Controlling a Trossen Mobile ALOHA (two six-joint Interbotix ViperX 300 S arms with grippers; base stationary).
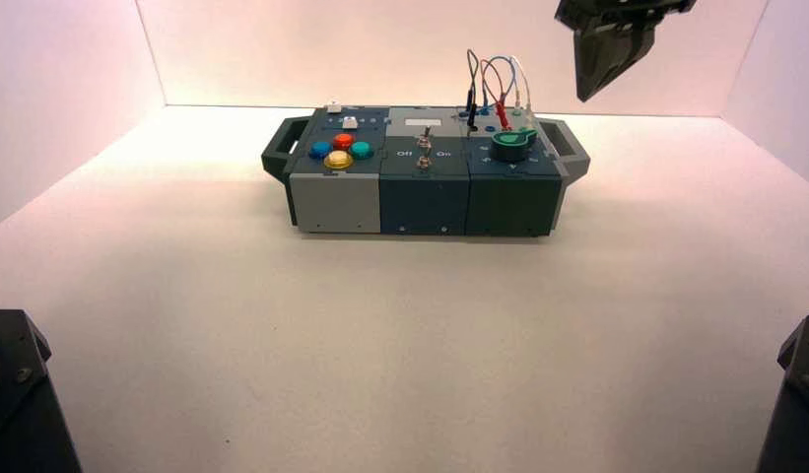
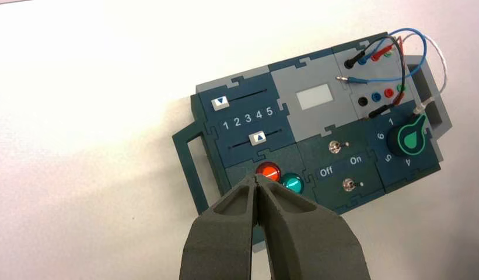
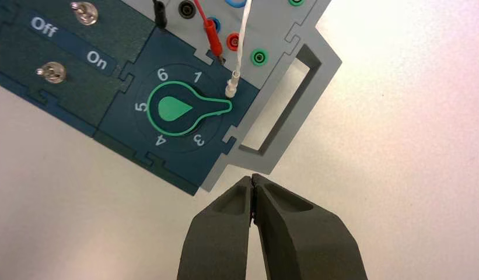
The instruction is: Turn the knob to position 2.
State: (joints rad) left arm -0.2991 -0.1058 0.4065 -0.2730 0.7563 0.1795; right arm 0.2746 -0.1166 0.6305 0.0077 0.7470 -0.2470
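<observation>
Knob [image 3: 179,109], green and teardrop-shaped, sat on the dark right-hand section of the box [image 1: 425,202], ringed by white numbers. In the right wrist view its pointed lobe aimed at the gap between 1 and 3, where the 2 itself was covered by the lobe. A loose white wire tip [image 3: 231,88] lay just beside the point of the lobe. Behind the knob, at the far right of the box, coloured wires [image 1: 494,84] looped up from a row of sockets.

Right gripper [image 3: 252,182] hung in the air above and to the right of the box, clear of the knob, its fingers pressed together and holding nothing. Left gripper [image 2: 255,182] hovered above the box's left side, over the orange button [image 2: 268,172] and teal button [image 2: 292,182], its fingers likewise closed and empty. The box rested on a pale desk [image 1: 400,325].
</observation>
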